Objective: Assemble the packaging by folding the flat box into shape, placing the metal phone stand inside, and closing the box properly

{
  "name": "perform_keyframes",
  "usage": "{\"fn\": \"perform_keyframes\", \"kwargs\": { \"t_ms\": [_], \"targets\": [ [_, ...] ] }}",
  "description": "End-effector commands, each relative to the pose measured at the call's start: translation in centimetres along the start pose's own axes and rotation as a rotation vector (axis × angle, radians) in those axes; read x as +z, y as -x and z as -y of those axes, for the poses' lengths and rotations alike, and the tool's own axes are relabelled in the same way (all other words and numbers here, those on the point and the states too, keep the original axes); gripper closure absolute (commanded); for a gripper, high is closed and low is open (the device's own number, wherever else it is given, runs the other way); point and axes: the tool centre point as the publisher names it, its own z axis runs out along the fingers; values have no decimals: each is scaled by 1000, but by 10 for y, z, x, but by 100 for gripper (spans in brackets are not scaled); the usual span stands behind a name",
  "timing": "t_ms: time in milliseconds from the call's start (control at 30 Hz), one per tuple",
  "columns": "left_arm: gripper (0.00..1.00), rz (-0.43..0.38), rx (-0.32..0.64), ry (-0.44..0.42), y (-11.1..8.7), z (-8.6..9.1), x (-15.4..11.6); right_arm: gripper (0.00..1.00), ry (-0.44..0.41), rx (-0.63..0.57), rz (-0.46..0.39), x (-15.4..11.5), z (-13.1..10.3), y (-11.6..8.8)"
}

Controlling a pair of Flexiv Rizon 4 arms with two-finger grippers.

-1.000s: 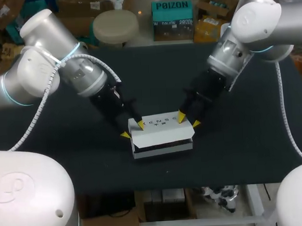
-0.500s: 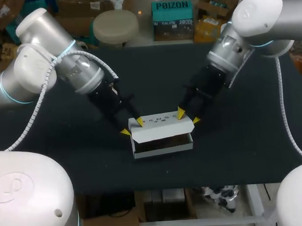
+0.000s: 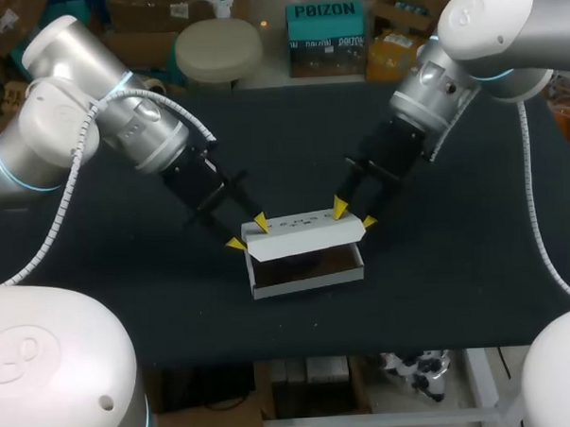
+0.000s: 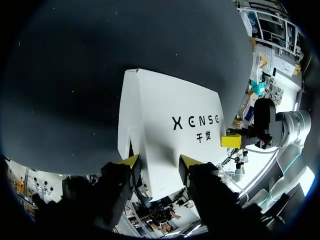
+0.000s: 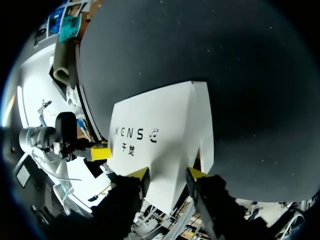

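Observation:
A white box sits mid-table in the head view, its printed lid tilted up over a dark inside whose contents I cannot make out. My left gripper stands open at the lid's left end, one yellow tip by the far corner and one by the front corner. At the right end, my right gripper is open in the same way. The left wrist view has the lid ahead of the open gripper, reaching between its fingers. In the right wrist view the lid lies likewise at that gripper.
The black table top spreads around the box on every side. Its front edge runs a short way in front of the box. Both arms slant down over the table's back half.
The lid has risen from nearly flat on the box to tilted up, baring the dark inside. Both grippers have drawn back and up with its ends.

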Motion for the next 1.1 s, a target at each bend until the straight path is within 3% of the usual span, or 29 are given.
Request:
{"fn": "perform_keyframes", "kwargs": {
  "t_ms": [33,1100],
  "targets": [
    [51,-4,-8,13,-4,5,2,51,-12,1,0,0,-3,-6],
    [53,-82,-41,57,-16,21,-23,51,-33,9,-19,-10,-9,-15]
  ]
}}
